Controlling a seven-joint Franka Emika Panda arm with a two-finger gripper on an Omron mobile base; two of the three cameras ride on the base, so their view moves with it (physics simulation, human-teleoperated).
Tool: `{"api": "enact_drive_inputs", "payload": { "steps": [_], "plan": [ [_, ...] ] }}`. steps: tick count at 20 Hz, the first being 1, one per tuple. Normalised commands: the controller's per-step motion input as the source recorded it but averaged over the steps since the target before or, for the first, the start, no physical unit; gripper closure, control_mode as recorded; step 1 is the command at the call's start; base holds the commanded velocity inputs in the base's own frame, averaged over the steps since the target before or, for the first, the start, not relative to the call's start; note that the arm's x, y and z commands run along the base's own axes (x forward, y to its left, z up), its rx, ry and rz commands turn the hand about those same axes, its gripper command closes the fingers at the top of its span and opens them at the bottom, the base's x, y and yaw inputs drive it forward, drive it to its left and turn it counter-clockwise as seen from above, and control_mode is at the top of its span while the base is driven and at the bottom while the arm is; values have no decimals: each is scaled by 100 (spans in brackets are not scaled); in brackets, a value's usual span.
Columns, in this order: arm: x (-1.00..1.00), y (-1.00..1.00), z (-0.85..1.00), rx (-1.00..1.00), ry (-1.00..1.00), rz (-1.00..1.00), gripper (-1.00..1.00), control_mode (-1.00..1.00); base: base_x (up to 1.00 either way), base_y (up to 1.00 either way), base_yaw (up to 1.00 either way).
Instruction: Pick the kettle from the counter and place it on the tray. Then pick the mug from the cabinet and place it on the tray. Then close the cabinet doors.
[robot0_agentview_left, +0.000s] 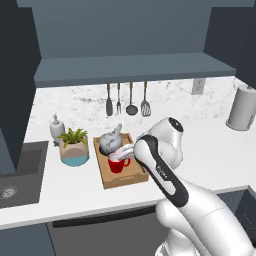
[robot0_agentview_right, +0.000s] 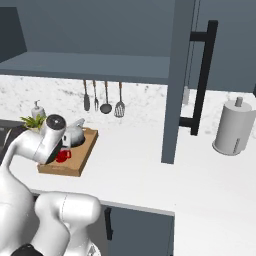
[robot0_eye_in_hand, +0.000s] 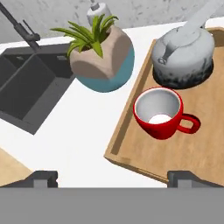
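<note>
- My gripper (robot0_eye_in_hand: 112, 177) hangs over the tray (robot0_eye_in_hand: 131, 131)'s raised wooden rim, jaws spread wide, gripping nothing.
- Glossy red mug (robot0_eye_in_hand: 160, 113) stands on the tray, just beside the mottled round kettle (robot0_eye_in_hand: 183, 54).

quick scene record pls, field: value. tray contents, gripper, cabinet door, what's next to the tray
tray: on the counter, right of the sink
kettle: upright on the tray, far end
mug: upright on the tray, near the kettle, apart from it, handle pointing away from the plant
gripper: open, above the mug, holding nothing
cabinet door: standing open over the counter, black bar handle
beside tray: potted plant by its sink-side edge, soap bottle behind the plant
left to do: close the cabinet doors
</note>
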Motion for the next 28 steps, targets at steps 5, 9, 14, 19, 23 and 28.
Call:
{"api": "enact_drive_inputs", "payload": {
  "steps": [5, 9, 14, 19, 23, 28],
  "plan": [
    [-2, 53, 10, -21, -6, 5, -100, -100, 0, 0, 0],
    [2, 66, 5, -32, -9, 12, -100, -100, 0, 0, 0],
    [10, 56, 8, -38, -22, 16, -100, -100, 0, 0, 0],
    [-1, 46, 16, -30, -41, 7, -100, -100, 0, 0, 0],
    [-6, 49, 15, -10, -49, 1, -100, -100, 0, 0, 0],
    [-2, 61, 36, -12, -26, 0, 100, -100, 0, 0, 0]
  ]
}}
